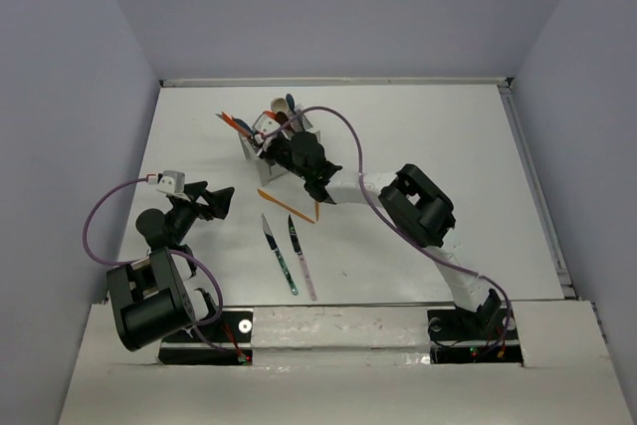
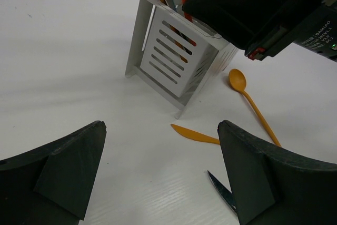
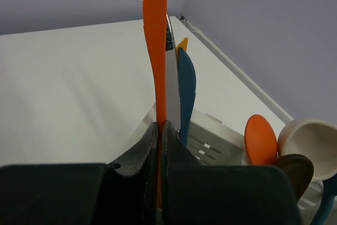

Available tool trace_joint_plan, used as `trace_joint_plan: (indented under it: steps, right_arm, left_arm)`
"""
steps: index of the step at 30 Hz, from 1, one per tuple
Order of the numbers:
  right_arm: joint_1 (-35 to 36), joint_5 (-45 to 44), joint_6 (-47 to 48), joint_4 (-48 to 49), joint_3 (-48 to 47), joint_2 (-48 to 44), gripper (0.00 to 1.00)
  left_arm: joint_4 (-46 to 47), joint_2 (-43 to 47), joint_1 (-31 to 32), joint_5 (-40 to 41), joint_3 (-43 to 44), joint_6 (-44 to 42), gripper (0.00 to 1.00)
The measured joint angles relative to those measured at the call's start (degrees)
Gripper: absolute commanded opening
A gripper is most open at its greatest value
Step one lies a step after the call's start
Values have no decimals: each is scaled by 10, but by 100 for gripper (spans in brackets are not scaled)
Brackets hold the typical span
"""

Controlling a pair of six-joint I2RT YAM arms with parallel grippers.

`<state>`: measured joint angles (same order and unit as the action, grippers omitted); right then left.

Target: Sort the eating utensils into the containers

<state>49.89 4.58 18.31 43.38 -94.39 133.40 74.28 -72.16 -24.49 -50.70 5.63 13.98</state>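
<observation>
One orange knife, likely light, stiff and slick, sits clamped flat-on by the right pincer; the left pincer gapes.

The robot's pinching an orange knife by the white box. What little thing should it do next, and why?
Probably lower it slightly and let go. The right gripper is shut on the orange knife, blade up, next to the blue knife standing in the white box, apart from the spoons. Whether its handle is inside yet is hidden.
</observation>
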Motion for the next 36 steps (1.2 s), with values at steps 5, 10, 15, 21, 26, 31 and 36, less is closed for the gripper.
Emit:
trace_joint_plan:
  steps: [5,10,15,21,26,31,36]
  right_arm:
    - [0,-6,0,6,29,-18,31]
    - [0,-17,1,2,52,-43,47]
    - [0,-40,-3,-13,84,-86,55]
    - [0,-150,-95,-136,159,-230,57]
    - [-1,-259,-224,-298,144,-293,62]
    - [-3,-298,-337,-445,158,-272,63]
    - [-3,-297,-394,-523,170,-220,58]
  left_arm:
    - [0,0,0,0,0,0,99]
    - [0,0,0,1,0,0,99]
    - [0,0,0,2,0,0,99]
    - [0,0,0,2,0,-2,99]
    - [0,0,0,2,0,-2,99]
    - [0,0,0,3,0,-5,99]
    - [0,0,0,7,0,-10,99]
